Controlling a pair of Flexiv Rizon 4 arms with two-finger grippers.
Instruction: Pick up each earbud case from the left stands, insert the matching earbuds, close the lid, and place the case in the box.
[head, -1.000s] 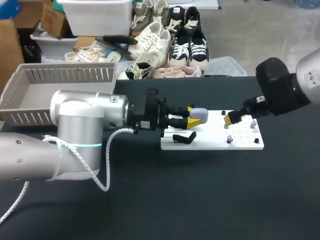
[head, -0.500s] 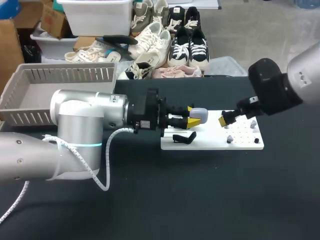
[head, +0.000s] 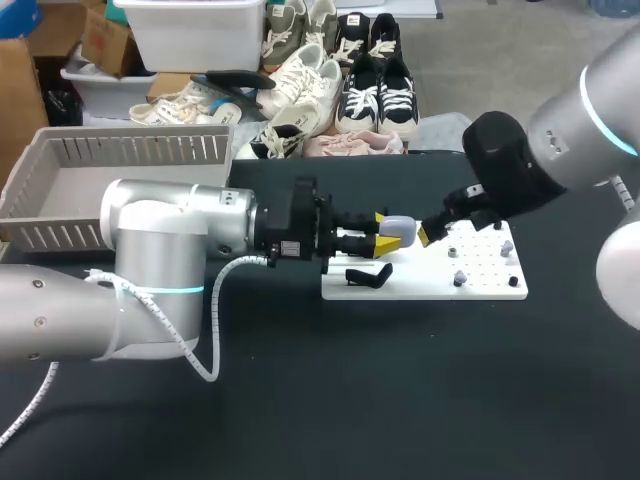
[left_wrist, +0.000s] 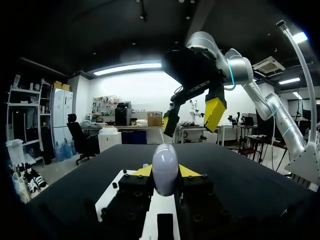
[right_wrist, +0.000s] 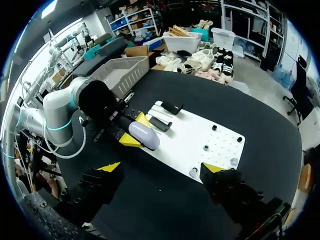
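Note:
A pale lavender earbud case (head: 398, 227) hangs just over the left end of the white board (head: 430, 285), with my left gripper (head: 381, 233) shut on it. In the left wrist view the case (left_wrist: 165, 167) stands between the yellow tips. My right gripper (head: 430, 234) hovers open just right of the case, above the board. In the right wrist view its open fingers (right_wrist: 162, 168) straddle the scene, with the case (right_wrist: 144, 135) below and ahead. Small earbuds (head: 459, 278) sit on the board's right part. A black stand (head: 368, 276) lies under the left gripper.
A grey slotted basket (head: 135, 150) stands at the table's back left. A second black stand (right_wrist: 171, 106) sits on the board's far end in the right wrist view. Several pegs and earbuds (right_wrist: 205, 148) dot the board. Dark tabletop (head: 400, 390) spreads in front.
My right arm has swung left across the board, bringing its open gripper close to the held case. The left arm and the case have stayed still.

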